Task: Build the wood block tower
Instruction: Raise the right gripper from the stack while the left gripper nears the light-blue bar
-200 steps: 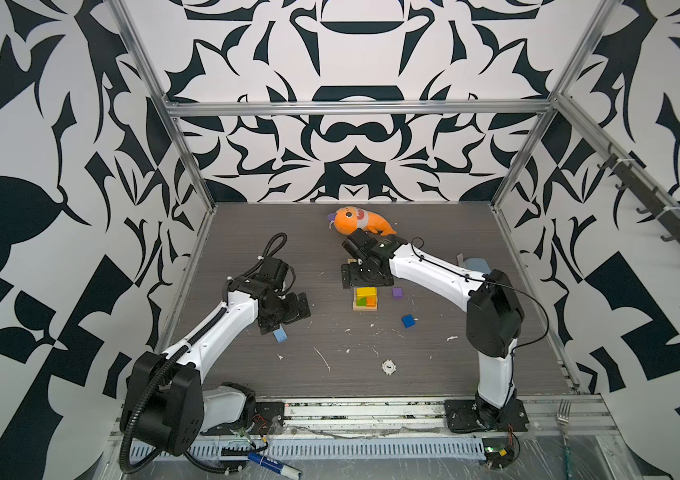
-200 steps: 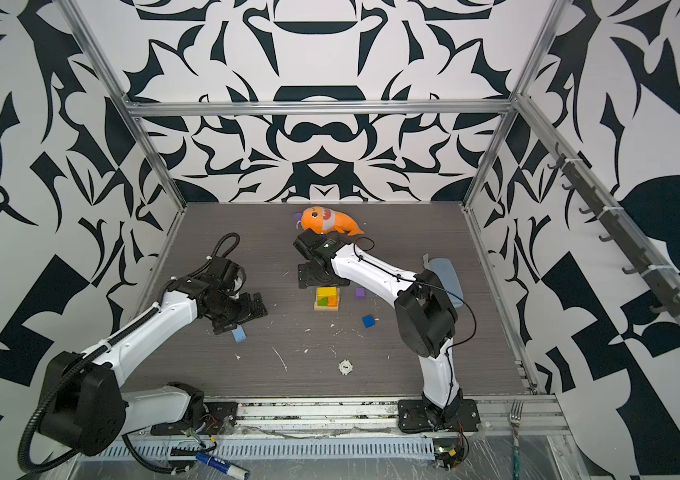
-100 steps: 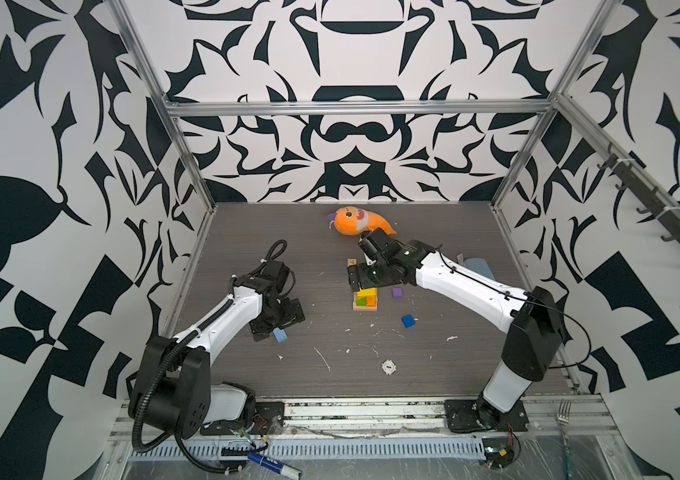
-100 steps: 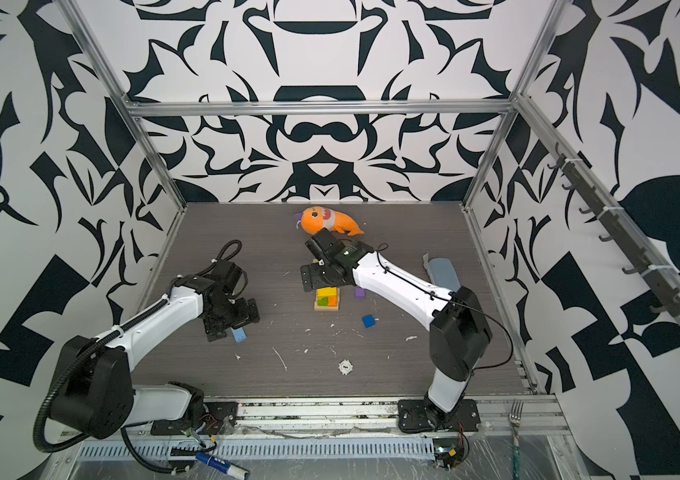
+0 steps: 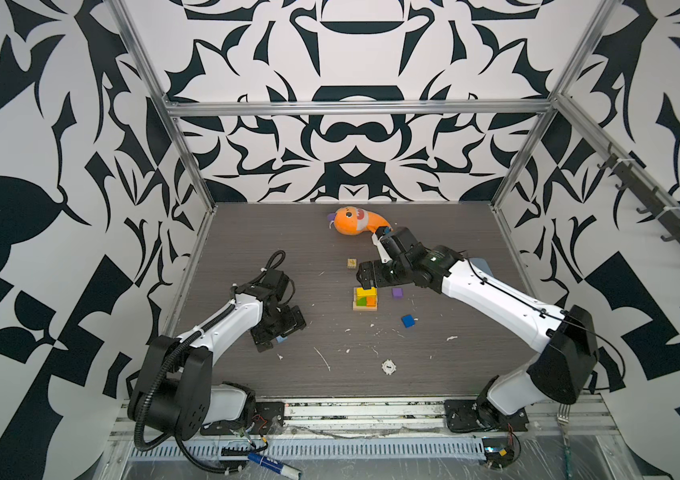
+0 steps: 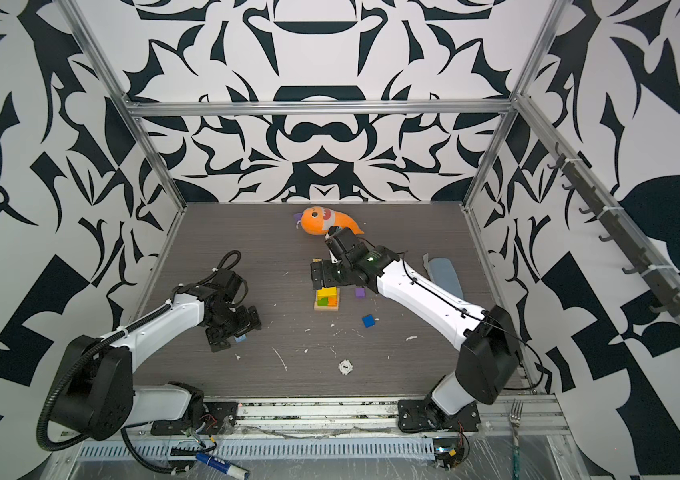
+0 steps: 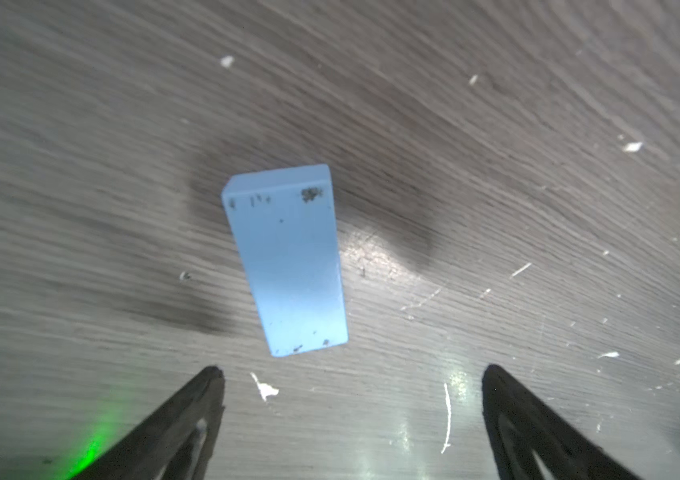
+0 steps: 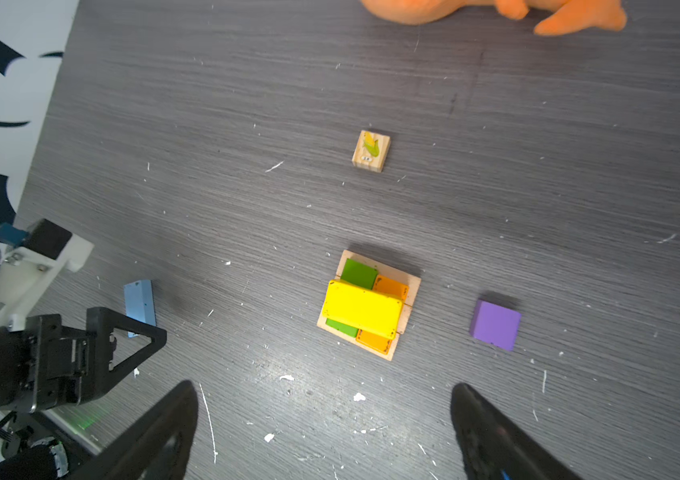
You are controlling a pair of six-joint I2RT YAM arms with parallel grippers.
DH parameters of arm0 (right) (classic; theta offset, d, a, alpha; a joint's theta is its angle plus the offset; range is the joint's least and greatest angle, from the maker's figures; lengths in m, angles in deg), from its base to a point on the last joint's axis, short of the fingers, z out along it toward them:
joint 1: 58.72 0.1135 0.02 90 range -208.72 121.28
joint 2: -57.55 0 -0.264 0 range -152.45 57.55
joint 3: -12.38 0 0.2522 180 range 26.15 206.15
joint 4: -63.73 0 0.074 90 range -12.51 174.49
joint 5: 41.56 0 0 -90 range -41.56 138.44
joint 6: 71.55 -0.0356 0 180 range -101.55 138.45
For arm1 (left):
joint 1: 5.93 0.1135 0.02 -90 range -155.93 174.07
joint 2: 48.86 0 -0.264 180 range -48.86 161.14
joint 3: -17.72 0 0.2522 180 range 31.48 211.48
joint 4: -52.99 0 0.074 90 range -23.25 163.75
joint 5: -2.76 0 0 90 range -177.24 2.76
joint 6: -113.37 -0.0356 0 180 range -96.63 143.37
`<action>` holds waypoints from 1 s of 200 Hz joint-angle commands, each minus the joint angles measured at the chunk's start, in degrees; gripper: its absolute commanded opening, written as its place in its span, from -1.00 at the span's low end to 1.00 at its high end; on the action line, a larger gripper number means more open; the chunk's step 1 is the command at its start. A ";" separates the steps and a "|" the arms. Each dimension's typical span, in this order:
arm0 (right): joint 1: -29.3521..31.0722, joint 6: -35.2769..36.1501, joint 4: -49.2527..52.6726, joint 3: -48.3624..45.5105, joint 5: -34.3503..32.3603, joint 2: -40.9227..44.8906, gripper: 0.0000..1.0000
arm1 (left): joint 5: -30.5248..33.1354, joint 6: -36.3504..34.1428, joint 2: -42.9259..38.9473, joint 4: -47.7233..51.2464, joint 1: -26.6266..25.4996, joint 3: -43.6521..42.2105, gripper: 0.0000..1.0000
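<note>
The wood block tower (image 5: 365, 298) (image 6: 327, 298) stands mid-table: a yellow brick (image 8: 361, 309) lies across a green and an orange brick on tan bars. My right gripper (image 5: 379, 280) (image 8: 323, 384) hovers open just behind it, holding nothing. A purple cube (image 5: 397, 293) (image 8: 494, 324) and a blue cube (image 5: 408, 320) lie loose to the tower's right. A light-blue brick (image 7: 288, 257) (image 8: 140, 303) lies flat on the table at the left. My left gripper (image 5: 276, 337) (image 7: 352, 368) is low over it, open and not touching it.
An orange plush fish (image 5: 354, 222) lies at the back. A small tan block with a corn picture (image 5: 352, 262) sits behind the tower. A white round piece (image 5: 389, 367) and white scraps lie toward the front. A grey-blue cloth (image 6: 444, 274) is by the right wall.
My left gripper has moved toward the front, down over the light-blue brick. My right arm has swung its elbow out to the right, and its gripper has risen and shifted slightly right behind the tower.
</note>
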 commanded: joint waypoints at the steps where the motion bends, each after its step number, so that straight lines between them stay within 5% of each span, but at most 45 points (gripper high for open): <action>1: -0.32 -1.16 -2.51 -0.33 -0.40 2.66 0.98 | -2.03 1.72 -0.63 -1.21 0.24 -0.47 0.99; 144: -2.91 -3.80 -0.29 -2.85 -3.35 6.62 0.85 | -2.87 1.24 6.70 -8.89 0.03 0.95 0.99; 200: -3.48 -1.67 0.57 -4.21 -2.34 6.43 0.84 | -0.13 2.14 11.93 -9.73 -5.17 7.00 1.00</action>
